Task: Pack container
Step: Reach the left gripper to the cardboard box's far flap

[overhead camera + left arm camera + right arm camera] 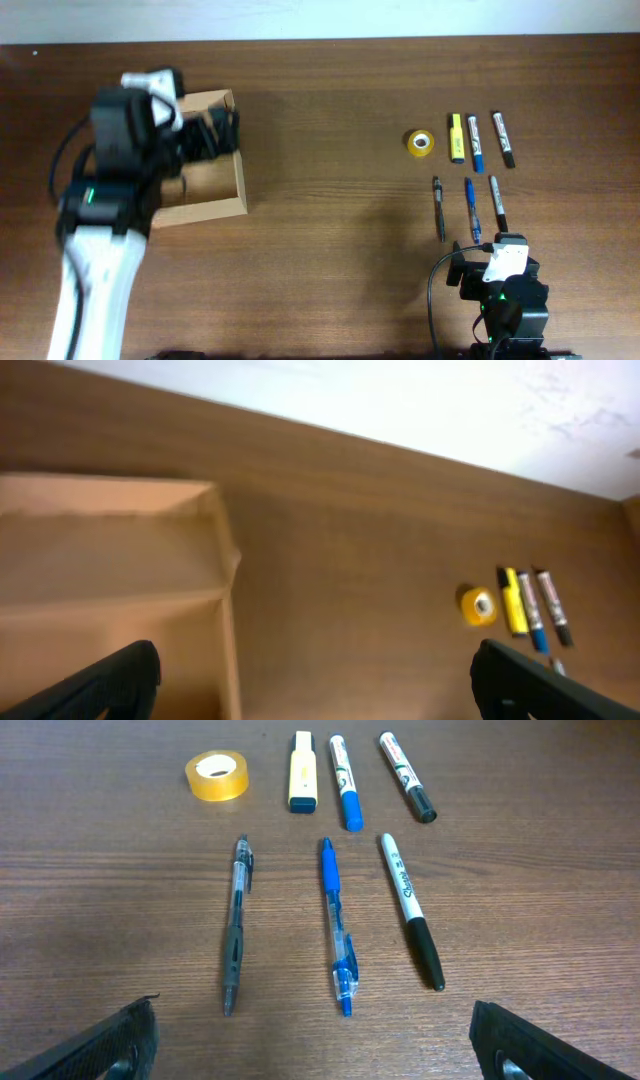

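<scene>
Container (205, 210) sits open beneath the left pincer (315, 660), pens (468, 200) lying well apart.

Prob. a robotics lab or office test bench. Wood-grain table (330, 230) fills the overhead view, w/ a plain pale strip (400, 18) along the top edge. Two robot arms w/ loose black cabling: left arm (95, 280) at left, right arm (512, 305) at bottom right. Office stationery in neat rows upper right: tape roll (420, 142), highlighter (456, 137), markers (474, 145), pens (470, 208). Plain cardboard box (215, 205) upper left.
</scene>
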Robot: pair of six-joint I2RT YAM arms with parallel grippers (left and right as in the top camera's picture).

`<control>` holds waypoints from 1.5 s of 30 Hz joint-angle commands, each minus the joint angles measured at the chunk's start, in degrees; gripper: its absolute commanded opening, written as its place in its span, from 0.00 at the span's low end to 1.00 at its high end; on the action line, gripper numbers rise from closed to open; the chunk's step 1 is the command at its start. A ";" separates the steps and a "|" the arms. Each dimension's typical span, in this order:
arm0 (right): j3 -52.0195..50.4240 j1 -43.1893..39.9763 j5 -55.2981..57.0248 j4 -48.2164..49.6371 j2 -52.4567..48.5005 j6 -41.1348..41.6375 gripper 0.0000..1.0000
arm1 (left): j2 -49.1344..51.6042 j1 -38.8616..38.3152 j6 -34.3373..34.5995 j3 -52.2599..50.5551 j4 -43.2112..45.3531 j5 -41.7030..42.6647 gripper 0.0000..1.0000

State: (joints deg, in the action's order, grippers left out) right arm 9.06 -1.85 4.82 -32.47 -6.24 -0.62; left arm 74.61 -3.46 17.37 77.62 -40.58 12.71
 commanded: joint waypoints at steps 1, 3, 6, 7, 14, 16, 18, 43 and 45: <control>-0.46 -0.48 -0.11 0.13 0.37 0.24 0.99 | 9.09 -0.24 -1.40 4.83 2.25 4.13 1.00; -0.46 -0.48 -0.13 0.13 0.37 0.24 0.99 | 13.27 -0.24 -1.42 6.84 1.18 2.86 1.00; -0.46 -0.48 -0.13 0.15 0.37 0.24 0.99 | 20.63 -0.31 -1.40 10.80 -3.13 -0.72 1.00; -0.46 -0.48 -0.13 0.15 0.37 0.24 0.99 | 22.51 -0.28 -1.36 11.91 -4.57 -1.75 1.00; -0.46 -0.48 -0.11 0.13 0.37 0.24 0.99 | 31.39 -0.28 0.57 14.38 -9.40 -4.90 1.00; -0.46 -0.48 -0.13 0.15 0.37 0.24 0.99 | 33.48 -0.31 2.21 14.38 -12.48 -5.18 1.00; -0.46 -0.48 -0.11 0.15 0.37 0.22 0.99 | 34.86 -0.57 3.69 14.36 -14.67 -6.14 1.00; -0.46 -0.48 -0.11 0.13 0.37 0.24 0.99 | 42.91 -9.73 12.81 15.21 -17.51 -11.43 0.02; -0.46 -0.48 -0.11 0.13 0.37 0.24 0.99 | 42.88 -11.10 12.79 17.42 -20.20 -11.47 0.02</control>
State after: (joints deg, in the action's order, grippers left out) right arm 9.06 -1.85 4.82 -32.49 -6.24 -0.62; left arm 117.08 -12.84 29.04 91.94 -58.63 0.62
